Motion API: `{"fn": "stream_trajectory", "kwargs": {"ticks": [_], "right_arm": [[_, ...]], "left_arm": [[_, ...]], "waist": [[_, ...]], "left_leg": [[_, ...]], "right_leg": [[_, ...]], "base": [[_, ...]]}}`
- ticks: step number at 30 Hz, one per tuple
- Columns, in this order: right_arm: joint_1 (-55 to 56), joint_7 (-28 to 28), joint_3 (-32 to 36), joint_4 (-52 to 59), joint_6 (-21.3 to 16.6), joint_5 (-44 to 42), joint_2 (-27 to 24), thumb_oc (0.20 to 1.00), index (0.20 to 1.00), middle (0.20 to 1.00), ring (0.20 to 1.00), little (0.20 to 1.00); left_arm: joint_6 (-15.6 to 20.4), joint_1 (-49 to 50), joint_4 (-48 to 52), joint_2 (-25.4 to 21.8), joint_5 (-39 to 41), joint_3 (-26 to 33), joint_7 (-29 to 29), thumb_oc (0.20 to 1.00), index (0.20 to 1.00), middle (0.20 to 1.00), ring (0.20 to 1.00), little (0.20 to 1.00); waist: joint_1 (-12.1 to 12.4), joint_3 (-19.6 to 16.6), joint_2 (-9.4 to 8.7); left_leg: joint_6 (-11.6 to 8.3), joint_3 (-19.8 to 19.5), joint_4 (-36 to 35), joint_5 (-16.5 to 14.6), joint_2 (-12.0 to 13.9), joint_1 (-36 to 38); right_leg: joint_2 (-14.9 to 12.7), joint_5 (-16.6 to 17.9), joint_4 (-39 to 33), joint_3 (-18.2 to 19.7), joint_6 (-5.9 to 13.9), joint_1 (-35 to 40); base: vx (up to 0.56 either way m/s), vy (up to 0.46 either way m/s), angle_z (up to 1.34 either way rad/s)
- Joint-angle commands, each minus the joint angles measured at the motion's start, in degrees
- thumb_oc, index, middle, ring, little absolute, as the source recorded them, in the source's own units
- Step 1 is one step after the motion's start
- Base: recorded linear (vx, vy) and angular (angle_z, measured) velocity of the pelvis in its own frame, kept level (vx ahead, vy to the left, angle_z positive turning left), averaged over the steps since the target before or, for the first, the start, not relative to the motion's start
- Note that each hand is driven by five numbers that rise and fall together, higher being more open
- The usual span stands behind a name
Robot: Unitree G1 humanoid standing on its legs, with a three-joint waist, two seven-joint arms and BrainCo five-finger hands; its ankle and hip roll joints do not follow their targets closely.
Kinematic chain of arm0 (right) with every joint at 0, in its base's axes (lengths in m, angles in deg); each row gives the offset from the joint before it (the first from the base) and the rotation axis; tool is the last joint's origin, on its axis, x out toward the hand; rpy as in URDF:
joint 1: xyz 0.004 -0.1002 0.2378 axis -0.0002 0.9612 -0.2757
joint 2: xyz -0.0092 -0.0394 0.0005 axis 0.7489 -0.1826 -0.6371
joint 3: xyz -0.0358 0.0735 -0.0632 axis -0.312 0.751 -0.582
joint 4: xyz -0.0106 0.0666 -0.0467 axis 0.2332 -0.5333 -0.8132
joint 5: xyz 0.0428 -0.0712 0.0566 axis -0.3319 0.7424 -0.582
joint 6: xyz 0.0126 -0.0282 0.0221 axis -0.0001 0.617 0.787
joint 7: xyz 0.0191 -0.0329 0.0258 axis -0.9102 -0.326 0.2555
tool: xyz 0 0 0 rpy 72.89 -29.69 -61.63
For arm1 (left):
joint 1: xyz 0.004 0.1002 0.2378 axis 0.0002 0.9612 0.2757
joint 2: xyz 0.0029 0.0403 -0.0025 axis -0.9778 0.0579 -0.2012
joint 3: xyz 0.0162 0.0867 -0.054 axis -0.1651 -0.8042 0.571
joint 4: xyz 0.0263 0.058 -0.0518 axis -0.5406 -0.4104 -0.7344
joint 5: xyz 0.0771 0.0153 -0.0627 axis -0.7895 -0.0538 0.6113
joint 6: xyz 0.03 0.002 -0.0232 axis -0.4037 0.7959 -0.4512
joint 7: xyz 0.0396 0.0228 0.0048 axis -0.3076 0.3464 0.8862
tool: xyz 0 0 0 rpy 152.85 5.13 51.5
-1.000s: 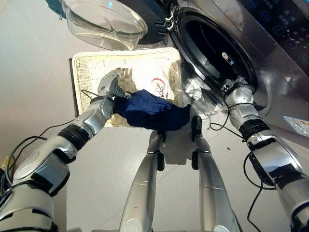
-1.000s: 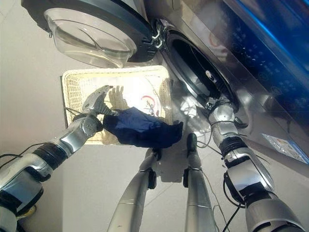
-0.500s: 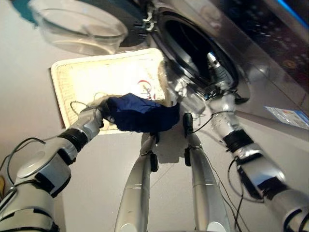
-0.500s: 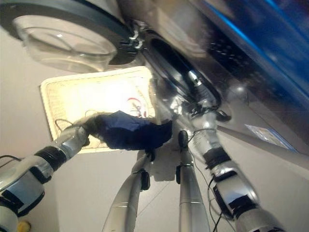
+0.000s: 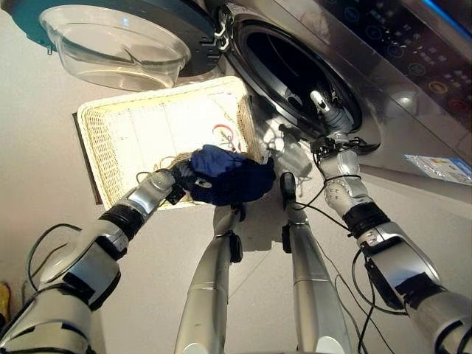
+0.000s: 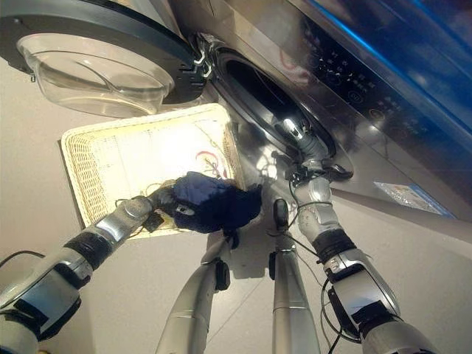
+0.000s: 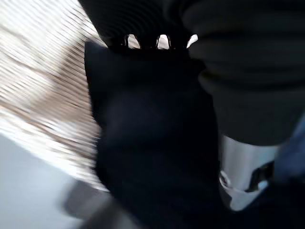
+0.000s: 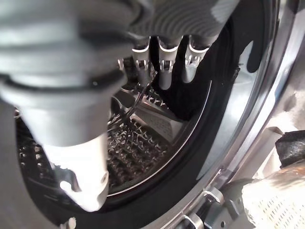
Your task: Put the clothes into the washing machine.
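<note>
A dark blue garment [image 5: 228, 175] is bunched up over the front edge of the wicker basket [image 5: 118, 147]. My left hand [image 5: 175, 181] is shut on the garment's left end, and in the left wrist view its fingers curl into the dark cloth [image 7: 152, 143]. A white cloth with a red print [image 5: 225, 135] lies in the basket. My right hand [image 5: 329, 112] is open at the lower rim of the washing machine's round opening [image 5: 287, 66]. In the right wrist view its straight fingers [image 8: 164, 71] point into the steel drum [image 8: 143, 143].
The machine's door [image 5: 118, 37] stands swung open above the basket, its clear glass bowl facing out. The basket sits on the pale floor [image 5: 44, 169] just left of the opening. The machine's control panel [image 5: 398, 37] runs along the upper right.
My left hand went from lying open on the spread blue garment to gripping it, and the garment is now bunched and raised. My right hand stayed at the drum opening. The camera shifted.
</note>
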Motion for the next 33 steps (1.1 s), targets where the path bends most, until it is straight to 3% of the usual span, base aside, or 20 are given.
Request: {"fn": "stream_trajectory", "kwargs": {"ticks": [1,7,11,12,13,18,24,28,31,33], "right_arm": [[6.81,-0.28,4.38,4.26,-3.22,-1.72,-2.22,1.0,1.0,1.0,1.0,1.0],[13.02,-1.8,2.63,11.66,-3.66,3.52,1.54,1.0,1.0,1.0,1.0,1.0],[16.68,-2.22,1.92,16.04,-2.01,10.42,3.31,1.0,1.0,1.0,1.0,1.0],[16.82,-2.3,1.85,16.22,-1.89,10.73,3.35,1.0,1.0,1.0,1.0,1.0],[18.6,-1.7,1.29,18.03,-0.64,14.26,3.79,1.0,1.0,1.0,1.0,1.0],[21.56,0.98,0.54,21.2,1.84,14.92,3.58,1.0,1.0,1.0,1.0,1.0],[24.52,4.15,0.3,24.02,5.29,16.28,3.24,1.0,1.0,1.0,1.0,1.0],[25.9,6.84,-1.08,26.23,7.29,22.73,2.92,1.0,1.0,1.0,1.0,1.0],[25.74,7.96,-2.88,27.74,8.03,33.02,2.23,1.0,1.0,1.0,1.0,1.0],[24.71,7.2,-4.22,28.81,7.74,37.74,0.66,1.0,1.0,1.0,1.0,1.0]], "left_arm": [[10.43,1.82,2.51,3.17,4.64,4.38,-5.62,0.2,0.2,0.2,0.2,0.2],[26.76,10.23,7.39,9.52,8.63,13.35,-16.75,0.2,0.2,0.2,0.2,0.2],[33.61,16.53,13.2,13.28,7.88,19.27,-23.0,0.2,0.2,0.2,0.2,0.2],[33.72,16.78,13.45,13.37,7.67,19.42,-23.34,0.2,0.2,0.2,0.2,0.2],[35.64,19.93,16.85,14.4,3.6,21.67,-28.45,0.2,0.2,0.2,0.2,0.2],[35.18,24.15,22.22,13.99,-5.52,24.92,-36.84,0.2,0.2,0.2,0.2,0.2],[34.85,26.88,27.43,12.26,-11.65,27.66,-42.58,0.2,0.2,0.2,0.2,0.2],[37.16,28.84,32.38,11.98,-8.65,29.46,-40.43,0.2,0.2,0.2,0.2,0.2],[39.87,30.41,36.51,13.29,-0.56,29.88,-30.46,0.2,0.2,0.2,0.2,0.2],[39.66,30.95,38.59,13.8,5.18,29.35,-22.41,0.2,0.2,0.2,0.2,0.2]], "waist": [[-0.05,-1.21,1.39],[0.64,-1.21,-0.37],[1.43,-1.21,-0.96],[1.41,-1.21,-0.96],[2.01,-1.21,-1.21],[3.24,-1.21,-1.51],[4.24,-1.21,-1.46],[4.98,-1.21,-1.42],[5.74,-1.21,-1.38],[6.25,-1.21,-1.35]], "left_leg": [[-0.05,-3.14,2.51,-1.79,-2.52,0.16],[0.28,-4.39,1.53,-1.12,-2.69,0.71],[0.27,-5.27,0.9,-0.93,-3.03,1.47],[0.27,-5.31,0.88,-0.92,-3.05,1.54],[0.2,-5.89,0.84,-0.88,-3.24,1.96],[-0.03,-7.01,0.21,-0.43,-3.56,3.71],[-0.14,-8.45,-0.32,-0.04,-3.62,6.15],[-0.35,-9.14,-1.4,0.63,-3.41,7.55],[-0.58,-9.43,-2.78,1.54,-3.06,8.29],[-0.75,-9.52,-3.78,2.02,-2.76,8.81]], "right_leg": [[5.65,4.12,-3.82,-4.04,-2.08,0.93],[6.51,4.07,-3.78,-4.27,-2.46,1.54],[6.43,3.96,-4.46,-4.89,-2.64,2.54],[6.42,3.96,-4.5,-4.94,-2.65,2.62],[6.23,3.84,-4.63,-5.5,-2.69,3.24],[6.03,3.0,-4.52,-6.49,-2.93,5.34],[5.96,1.26,-3.55,-7.37,-3.26,8.31],[5.75,0.75,-3.88,-8.14,-3.26,10.1],[5.59,0.54,-4.15,-9.03,-3.09,11.05],[5.43,0.4,-4.36,-9.72,-2.95,11.69]], "base": [[0.0,-0.049,-0.01],[0.0,-0.086,0.02],[-0.02,-0.076,0.05],[-0.03,-0.087,0.07],[-0.03,-0.076,0.08],[-0.03,-0.055,0.1],[-0.05,-0.029,0.13],[-0.04,-0.044,0.08],[-0.06,-0.08,0.14],[-0.08,-0.082,0.21]]}}
